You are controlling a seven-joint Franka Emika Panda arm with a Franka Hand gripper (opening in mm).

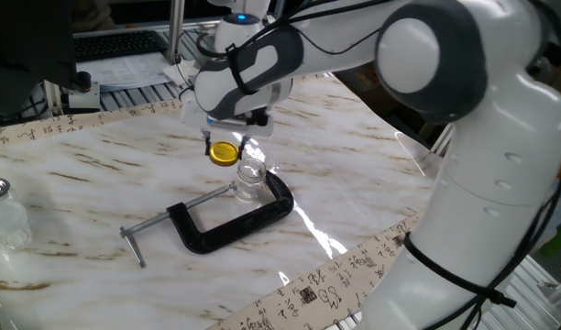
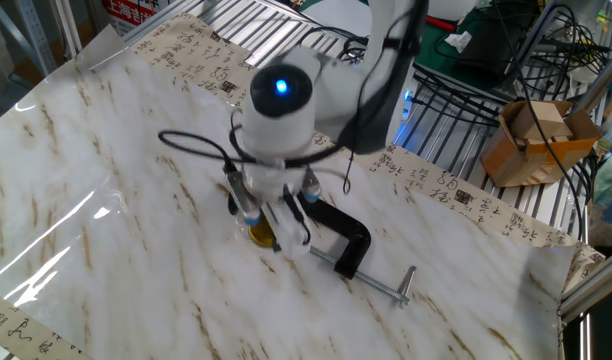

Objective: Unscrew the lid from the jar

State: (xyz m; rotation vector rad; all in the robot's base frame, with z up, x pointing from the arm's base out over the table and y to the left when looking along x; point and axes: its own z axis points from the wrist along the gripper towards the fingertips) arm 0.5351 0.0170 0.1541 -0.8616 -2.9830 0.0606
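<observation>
Yellow showed between the fingers: your gripper was closed on the lid, holding it in the air, off the jar and up to one side of it. The jar stood open-mouthed on the marble table, pinched in the black clamp, whose screw handle stuck out toward the table's near edge. In the other fixed view you saw the gripper from above, the lid a small amber patch under the fingers, with the clamp beside it; the jar was hidden there by the wrist. A glass shaker with a silver top stood well apart.
</observation>
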